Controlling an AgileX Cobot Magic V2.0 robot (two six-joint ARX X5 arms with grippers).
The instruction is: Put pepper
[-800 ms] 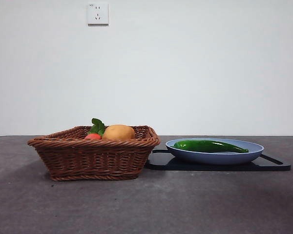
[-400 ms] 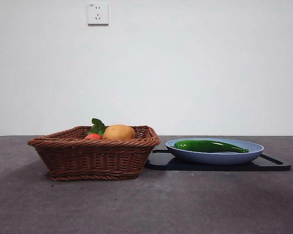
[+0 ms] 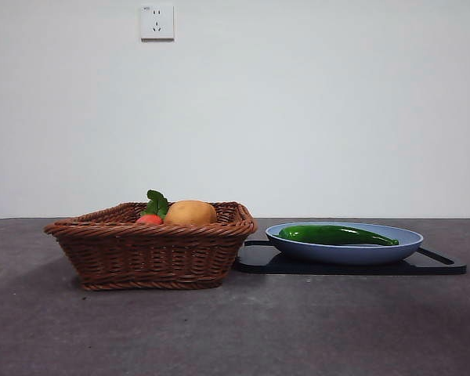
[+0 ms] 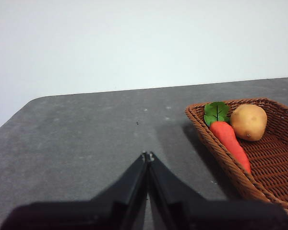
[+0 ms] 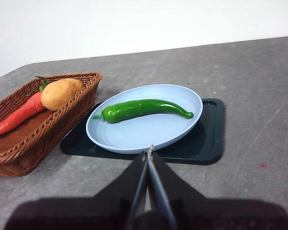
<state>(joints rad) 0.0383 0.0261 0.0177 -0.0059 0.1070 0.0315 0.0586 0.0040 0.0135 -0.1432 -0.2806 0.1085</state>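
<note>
The long glossy green pepper (image 3: 337, 234) lies in a light blue plate (image 3: 345, 252) on a black tray (image 3: 352, 266), to the right of a brown wicker basket (image 3: 153, 254). It also shows in the right wrist view (image 5: 144, 109) on the plate (image 5: 134, 134). My right gripper (image 5: 148, 153) is shut and empty, a short way back from the plate. My left gripper (image 4: 147, 156) is shut and empty over bare table, beside the basket (image 4: 259, 158). Neither arm shows in the front view.
The basket holds a red-orange carrot-like vegetable with green leaves (image 4: 229, 139) and a round tan fruit (image 4: 248, 121); both show in the front view (image 3: 189, 212) and right wrist view (image 5: 60, 92). A wall with a socket (image 3: 157, 22) stands behind the dark grey table (image 3: 298, 329).
</note>
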